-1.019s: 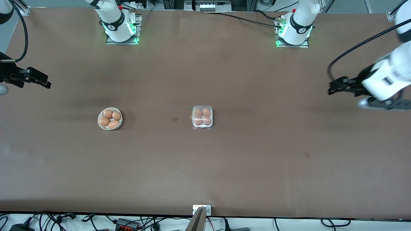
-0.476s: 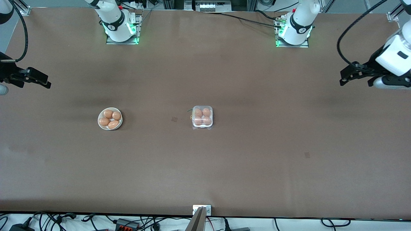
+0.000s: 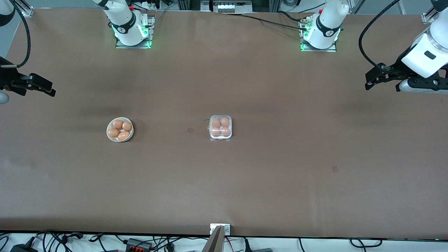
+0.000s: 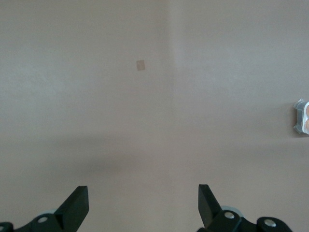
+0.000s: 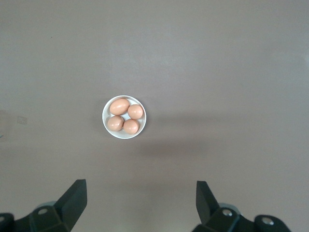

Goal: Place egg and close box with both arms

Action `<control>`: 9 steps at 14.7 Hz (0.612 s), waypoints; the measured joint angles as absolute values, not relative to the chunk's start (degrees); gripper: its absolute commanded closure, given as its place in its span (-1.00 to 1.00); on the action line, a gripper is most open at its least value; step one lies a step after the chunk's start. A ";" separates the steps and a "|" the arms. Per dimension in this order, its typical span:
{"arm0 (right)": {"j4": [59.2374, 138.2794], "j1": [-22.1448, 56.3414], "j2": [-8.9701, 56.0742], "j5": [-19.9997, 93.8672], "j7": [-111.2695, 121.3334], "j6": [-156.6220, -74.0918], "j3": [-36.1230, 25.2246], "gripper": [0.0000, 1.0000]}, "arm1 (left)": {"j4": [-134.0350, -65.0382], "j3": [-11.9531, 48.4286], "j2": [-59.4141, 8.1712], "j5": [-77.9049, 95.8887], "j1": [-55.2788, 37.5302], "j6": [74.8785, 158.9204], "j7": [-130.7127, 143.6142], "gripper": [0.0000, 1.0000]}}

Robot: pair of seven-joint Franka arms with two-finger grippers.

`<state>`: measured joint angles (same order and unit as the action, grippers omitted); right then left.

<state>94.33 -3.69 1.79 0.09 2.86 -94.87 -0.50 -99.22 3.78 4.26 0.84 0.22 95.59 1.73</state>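
Left gripper [image 3: 371, 81] rose, apart | right gripper [image 3: 43, 87] apart | box [image 3: 220, 127] shut, square

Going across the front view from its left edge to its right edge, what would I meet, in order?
Right gripper → bowl of eggs → box → left gripper.

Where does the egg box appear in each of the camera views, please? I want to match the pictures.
Front view: the egg box sits near the table's middle, lid down over its eggs.
Left wrist view: only a corner of it shows, at the picture's edge.
Right wrist view: not in it; the bowl of eggs shows instead.
Shared landmark: the bowl appears in the front and right wrist views.
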 measured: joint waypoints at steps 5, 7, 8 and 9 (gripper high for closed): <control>94.33 -3.69 1.79 0.09 2.86 -94.87 -0.50 -1.00 | -99.15 3.79 4.26 0.82 -0.18 94.30 1.74 -1.00; 94.33 -3.69 1.79 0.09 2.71 -94.87 -0.50 -1.00 | -98.98 3.79 4.23 0.77 -0.21 94.20 1.74 -1.00; 94.33 -3.69 1.79 0.09 2.26 -94.79 -0.49 -1.00 | -98.76 3.79 4.16 0.76 -0.23 94.20 1.74 -1.00; 94.33 -3.68 1.79 0.09 1.84 -94.50 -0.46 -1.00 | -98.48 3.79 4.03 0.76 -0.25 94.21 1.74 -1.00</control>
